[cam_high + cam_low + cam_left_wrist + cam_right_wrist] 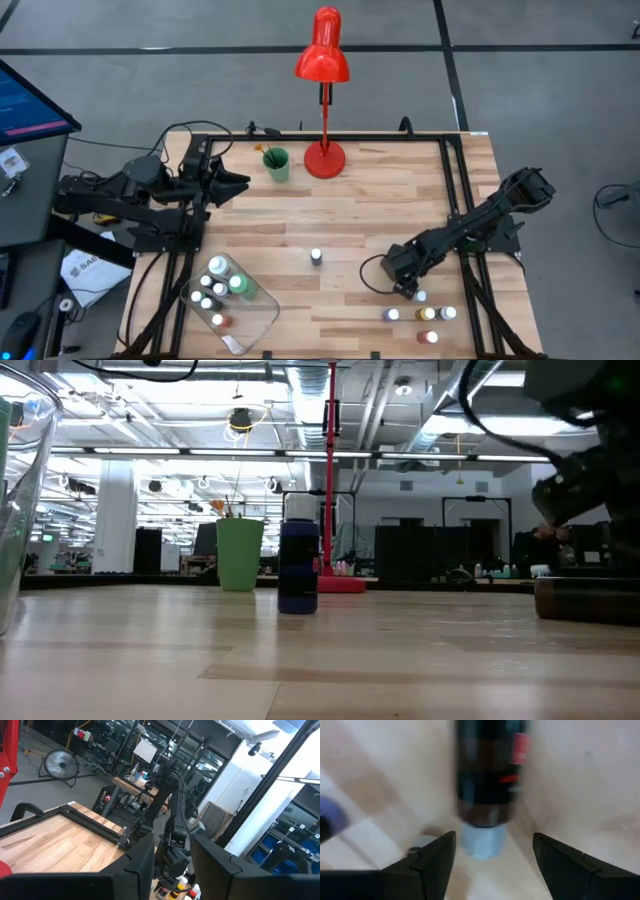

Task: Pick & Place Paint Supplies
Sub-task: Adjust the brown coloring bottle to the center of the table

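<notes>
Several small white-capped paint bottles stand in the clear tray (250,322) at the near left. One dark bottle (316,257) stands alone mid-table and also shows in the low view (298,565). More bottles (427,314) stand in a cluster at the near right. My right gripper (408,292) is low over that cluster and open. In its wrist view its fingers (494,837) stand on either side of a blurred dark bottle's white cap (482,842) without touching it. My left gripper (240,185) waits open at the far left (172,865).
A green cup (276,163) holding thin brushes and a red desk lamp (324,155) stand near the far edge. Black frame rails (455,190) run along the table's sides. Bare wood lies between the tray and the right cluster.
</notes>
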`<state>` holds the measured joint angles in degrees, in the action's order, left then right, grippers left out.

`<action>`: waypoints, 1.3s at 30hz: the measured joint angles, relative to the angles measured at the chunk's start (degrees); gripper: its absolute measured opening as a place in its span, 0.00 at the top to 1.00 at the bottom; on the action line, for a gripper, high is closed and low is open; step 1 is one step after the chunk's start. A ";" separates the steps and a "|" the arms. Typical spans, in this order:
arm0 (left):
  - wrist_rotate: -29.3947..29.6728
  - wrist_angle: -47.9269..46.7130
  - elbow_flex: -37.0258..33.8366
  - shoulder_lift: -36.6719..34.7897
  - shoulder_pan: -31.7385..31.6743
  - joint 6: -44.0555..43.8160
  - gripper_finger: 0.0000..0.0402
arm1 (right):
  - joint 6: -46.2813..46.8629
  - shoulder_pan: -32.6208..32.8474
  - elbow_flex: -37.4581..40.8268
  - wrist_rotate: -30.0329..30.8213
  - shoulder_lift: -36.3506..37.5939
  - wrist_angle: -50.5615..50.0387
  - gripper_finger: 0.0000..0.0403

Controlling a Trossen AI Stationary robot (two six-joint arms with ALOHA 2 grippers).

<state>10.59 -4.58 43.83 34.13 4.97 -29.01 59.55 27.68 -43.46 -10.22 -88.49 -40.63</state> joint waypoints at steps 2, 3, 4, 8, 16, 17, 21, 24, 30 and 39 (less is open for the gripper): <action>0.02 0.08 0.00 0.00 -0.02 0.00 0.71 | 0.44 -0.07 0.42 0.08 0.00 -0.34 0.37; 0.02 0.09 0.00 0.00 0.00 0.02 0.71 | 0.40 -0.08 0.36 0.26 0.00 0.03 0.38; 0.02 0.16 0.00 0.00 -0.01 0.02 0.71 | 0.35 -0.17 0.30 0.47 0.00 0.21 0.41; 0.02 0.42 0.00 0.00 -0.01 0.01 0.71 | -0.42 -0.60 0.33 0.50 0.00 0.19 0.58; 0.02 0.67 0.00 0.00 -0.02 0.00 0.71 | -4.13 -3.96 0.24 -3.49 0.17 0.28 0.74; 0.02 0.76 0.00 0.00 -0.01 0.00 0.71 | -4.54 -4.55 -0.05 -4.51 0.36 0.07 0.74; 0.02 0.87 0.00 0.00 -0.02 0.00 0.71 | -7.22 -7.45 -2.77 -9.60 0.73 -0.68 0.74; 0.02 0.87 0.00 0.00 -0.02 0.00 0.71 | -8.47 -10.18 -5.77 -15.09 0.96 -4.21 0.74; 0.02 1.00 0.00 0.00 0.00 0.00 0.71 | -9.47 -16.04 -11.33 -24.18 0.96 -20.00 0.72; 0.02 1.27 0.00 0.00 -0.02 0.00 0.71 | -17.62 -25.21 -12.11 -29.55 0.96 -40.20 0.72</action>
<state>10.61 -3.31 43.83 34.13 4.95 -29.02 41.93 2.47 -55.57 -39.76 -87.53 -80.82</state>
